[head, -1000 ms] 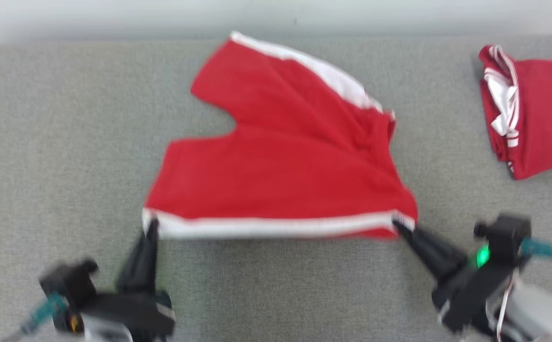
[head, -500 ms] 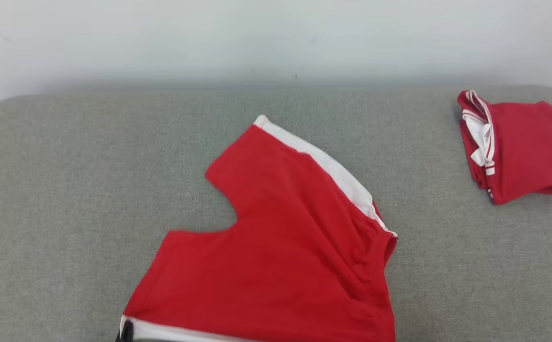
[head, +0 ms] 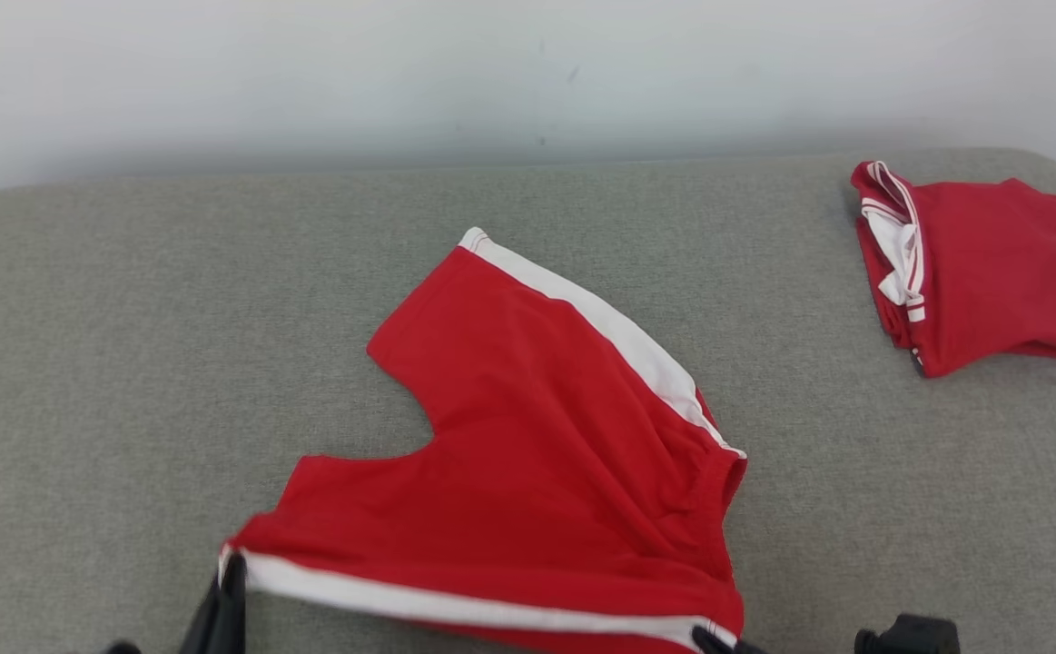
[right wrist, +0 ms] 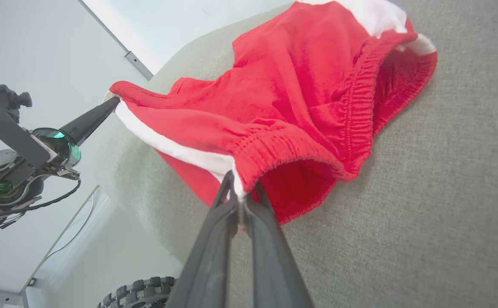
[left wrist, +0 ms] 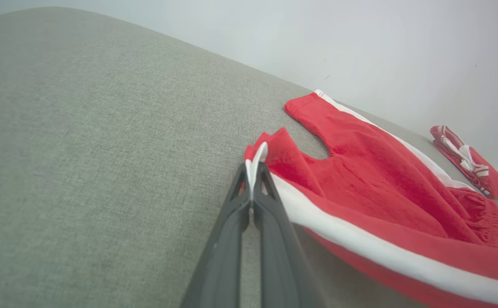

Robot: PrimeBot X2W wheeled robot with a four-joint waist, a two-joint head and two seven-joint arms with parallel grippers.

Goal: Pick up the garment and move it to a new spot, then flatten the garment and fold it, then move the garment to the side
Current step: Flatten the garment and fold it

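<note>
The garment [head: 537, 472] is a pair of red shorts with white side stripes, spread on the grey padded table [head: 128, 363]. My left gripper [head: 232, 568] is shut on the near left corner, at the leg hem's white stripe. In the left wrist view, that gripper [left wrist: 253, 171] pinches the white edge of the garment [left wrist: 381, 179]. My right gripper [head: 705, 639] is shut on the near right corner. Seen from the right wrist, the right gripper [right wrist: 240, 188] clamps the elastic waistband of the garment [right wrist: 300, 85], and the left gripper [right wrist: 114, 102] holds the far end. The near edge hangs slightly above the table between them.
A second red and white garment [head: 991, 263] lies folded at the table's far right corner. A pale wall runs behind the table. The table's near edge, the floor and a wheel [right wrist: 137, 291] appear in the right wrist view.
The head camera has tilted up, so the picture has shifted. Both grippers have kept their hold and drawn the garment toward me, away from the table's back edge.
</note>
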